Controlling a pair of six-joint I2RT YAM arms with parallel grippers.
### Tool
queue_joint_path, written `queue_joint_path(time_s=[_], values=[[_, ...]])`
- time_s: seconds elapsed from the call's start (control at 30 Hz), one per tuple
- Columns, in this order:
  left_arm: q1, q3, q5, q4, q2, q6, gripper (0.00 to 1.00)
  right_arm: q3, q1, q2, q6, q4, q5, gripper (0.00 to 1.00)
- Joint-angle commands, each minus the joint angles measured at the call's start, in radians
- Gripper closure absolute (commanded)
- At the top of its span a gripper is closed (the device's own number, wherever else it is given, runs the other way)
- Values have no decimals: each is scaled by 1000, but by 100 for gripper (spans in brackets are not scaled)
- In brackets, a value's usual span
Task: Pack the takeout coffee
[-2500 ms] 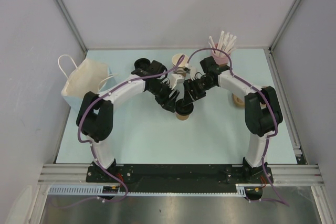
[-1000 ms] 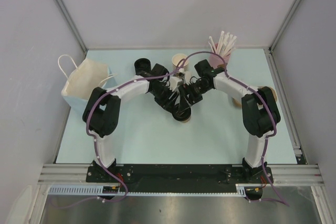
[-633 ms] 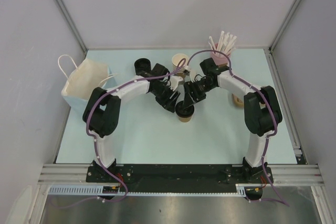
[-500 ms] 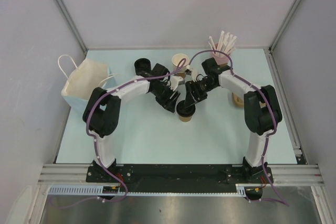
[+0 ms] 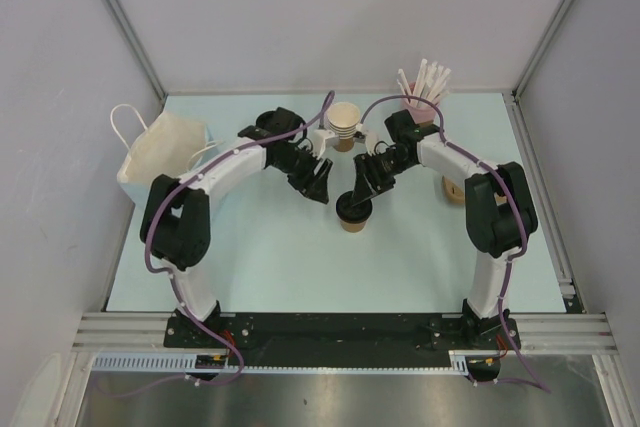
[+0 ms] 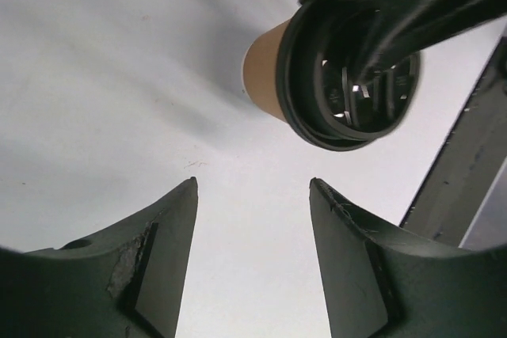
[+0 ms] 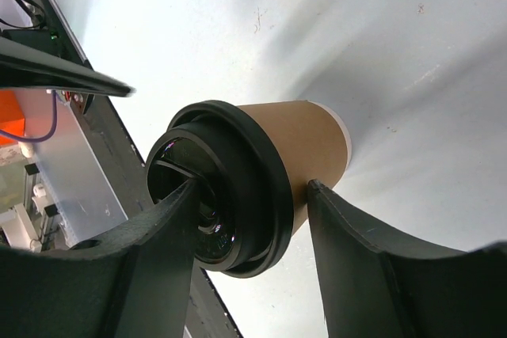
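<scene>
The takeout coffee [image 5: 351,215] is a brown kraft cup with a black lid, standing upright on the table's middle. It shows in the left wrist view [image 6: 265,65] and the right wrist view [image 7: 309,144]. My right gripper [image 5: 360,195] is at its top, open. In its wrist view [image 7: 252,184] one finger lies across the black lid [image 7: 226,187] and the other rests beside the cup's wall under the rim. My left gripper [image 5: 321,190] is open and empty, a little left of the cup, also seen in its wrist view [image 6: 253,184].
A white paper bag [image 5: 160,152] with handles stands at the left edge. A stack of lidless brown cups [image 5: 344,122] is behind the grippers. A pink cup of white sticks [image 5: 420,97] is at the back right. A brown object [image 5: 453,191] is partly hidden behind the right arm.
My left gripper has drawn back a little from the cup. My right gripper has stayed at the lid. The cup has stayed in place.
</scene>
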State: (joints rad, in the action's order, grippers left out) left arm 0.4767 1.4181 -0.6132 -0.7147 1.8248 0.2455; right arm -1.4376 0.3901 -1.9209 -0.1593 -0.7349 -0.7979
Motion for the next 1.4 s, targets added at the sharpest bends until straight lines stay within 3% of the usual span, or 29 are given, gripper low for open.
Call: queue_joint_path(time_s=[0.0, 0.4, 0.67, 1.37], values=[[-15, 54, -164, -26, -67, 31, 36, 8, 4, -46, -29, -1, 111, 46], [2, 142, -203, -37, 68, -15, 34, 8, 18, -41, -39, -1, 135, 47], [40, 188, -70, -31, 114, -29, 34, 8, 27, -50, -42, 3, 138, 46], [117, 209, 86, -6, 241, -38, 35, 8, 24, -27, -52, -8, 124, 45]])
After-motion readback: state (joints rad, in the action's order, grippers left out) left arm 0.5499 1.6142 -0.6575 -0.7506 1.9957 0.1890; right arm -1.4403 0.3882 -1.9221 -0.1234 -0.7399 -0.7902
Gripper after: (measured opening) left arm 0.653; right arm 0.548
